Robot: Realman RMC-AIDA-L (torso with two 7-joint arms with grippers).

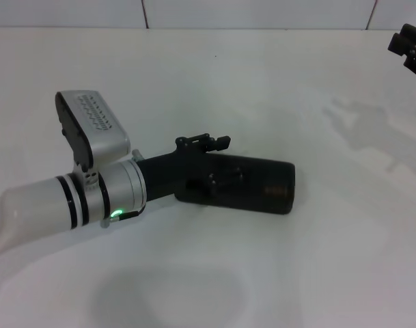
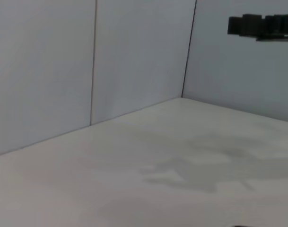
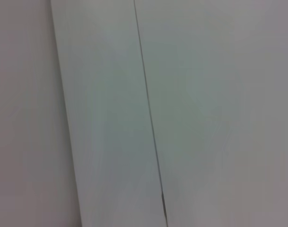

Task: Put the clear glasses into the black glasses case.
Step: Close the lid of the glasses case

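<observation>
- The left gripper [image 1: 218, 179] lies low over the black glasses case [image 1: 266, 186], its dark body reaching in from the left and covering the case's left half in the head view.
- It is apart, but whether it is clamped on anything cannot be told: its black parts merge with the black case beneath.
- One of the gripper's black fingers reaches right at its far edge, just above the case's upper left corner.
- Behind the gripper, the left arm runs back to the left edge of the head view: a silver wrist with black rings and a lit green light, and a grey camera block mounted on top.
- The black glasses case rests flat on the white table [image 1: 214, 82], closed as far as can be seen, long side running left to right, near the middle of the table. Faint lettering shows on its right part, too small to read.
- The clear glasses cannot be made out in any view.
- The right gripper [image 1: 410, 49] is raised at the far right of the table, well apart from the case; only part of it shows, so its opening cannot be judged. It also appears in the left wrist view [image 2: 259, 26], before the wall.
- The right wrist view shows only pale wall panels [image 3: 181, 94] with a seam.
</observation>
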